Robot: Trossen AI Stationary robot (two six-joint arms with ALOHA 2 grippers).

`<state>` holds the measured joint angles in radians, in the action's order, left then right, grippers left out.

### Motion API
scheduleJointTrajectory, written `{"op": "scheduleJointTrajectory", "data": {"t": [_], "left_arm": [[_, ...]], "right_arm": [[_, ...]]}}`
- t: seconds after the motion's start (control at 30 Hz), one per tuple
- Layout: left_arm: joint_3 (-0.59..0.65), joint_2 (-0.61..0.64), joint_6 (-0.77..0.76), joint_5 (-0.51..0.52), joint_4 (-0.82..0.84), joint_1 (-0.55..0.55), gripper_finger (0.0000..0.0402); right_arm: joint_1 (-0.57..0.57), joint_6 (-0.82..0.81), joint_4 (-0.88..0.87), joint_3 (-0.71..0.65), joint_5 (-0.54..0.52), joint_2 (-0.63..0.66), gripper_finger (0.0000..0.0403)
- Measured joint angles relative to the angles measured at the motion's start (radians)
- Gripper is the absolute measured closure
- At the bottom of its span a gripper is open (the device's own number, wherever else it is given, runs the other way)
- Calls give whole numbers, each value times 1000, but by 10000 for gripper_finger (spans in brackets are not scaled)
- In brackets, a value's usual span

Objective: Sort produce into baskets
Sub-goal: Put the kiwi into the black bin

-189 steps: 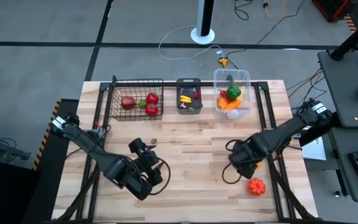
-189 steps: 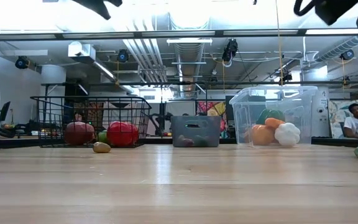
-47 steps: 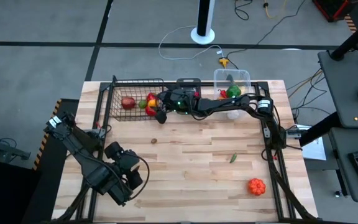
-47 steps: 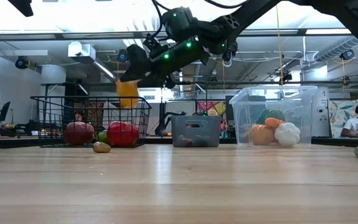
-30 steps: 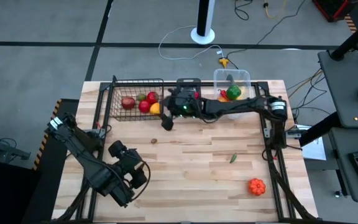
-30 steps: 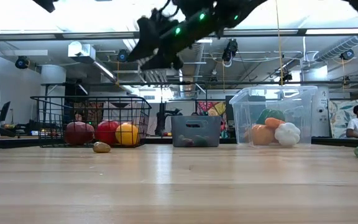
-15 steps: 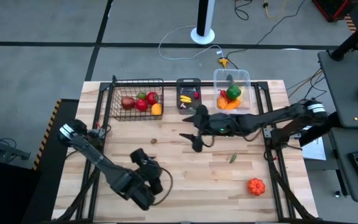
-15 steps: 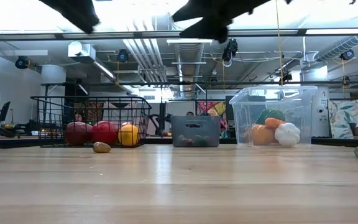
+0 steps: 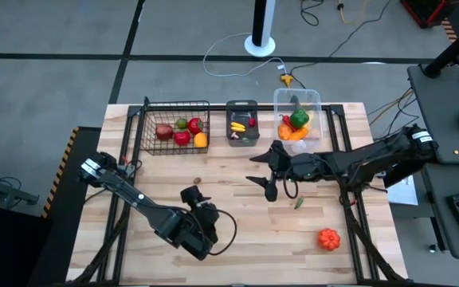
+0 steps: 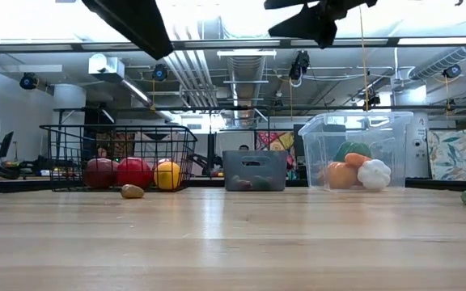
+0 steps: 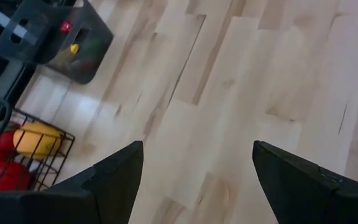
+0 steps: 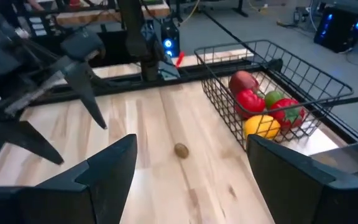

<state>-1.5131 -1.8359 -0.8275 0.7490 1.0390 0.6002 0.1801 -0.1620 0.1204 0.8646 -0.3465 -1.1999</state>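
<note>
A pale butcher-block wooden table (image 9: 237,211) stood on a grey workshop floor, with three containers lined along its twelve o'clock edge: a black wire-mesh basket (image 9: 174,129) holding red, green and yellow-orange round fruits, a dark grey plastic bin (image 9: 242,123), and a clear plastic tub (image 9: 297,118) with green, orange and white pieces. The right gripper (image 9: 271,177) hung above the table's centre, jaws spread and empty; the left gripper (image 9: 202,231) sat toward seven o'clock, likewise wide and holding nothing. Loose produce remained: a small green pod-shaped vegetable (image 9: 299,202) just at four o'clock of the right gripper, an orange lobed pumpkin-like piece (image 9: 328,237) toward five o'clock, and a tiny brown oval fruit (image 9: 198,180) at ten o'clock of centre. The next pick seemed best made on the green pod: it looked slim and lay flat, so the jaws should straddle its narrow width and descend squarely, lest it skid away.
</note>
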Motion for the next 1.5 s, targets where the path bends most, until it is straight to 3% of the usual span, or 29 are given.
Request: {"op": "scheduleJointTrajectory", "data": {"t": [0.27, 0.47, 0.77, 0.93, 1.3, 1.5], "left_arm": [[35, 0, 99, 0, -68, -16, 119], [130, 0, 155, -12, -191, -27, 119], [288, 58, 182, -130, -275, -63, 128], [418, 131, 248, -167, -430, -98, 128], [714, 394, 277, -239, -488, -228, 128], [896, 514, 306, -238, -695, -302, 130]], "right_arm": [[55, 3, 1, 17, -21, 3, 110], [90, 15, -8, 24, -21, 2, 110], [110, 5, -28, 30, -21, 15, 111], [110, -15, -64, 30, -21, 14, 106], [110, -13, -73, 30, -21, 13, 113], [110, -10, -81, 30, -21, 11, 108]]}}
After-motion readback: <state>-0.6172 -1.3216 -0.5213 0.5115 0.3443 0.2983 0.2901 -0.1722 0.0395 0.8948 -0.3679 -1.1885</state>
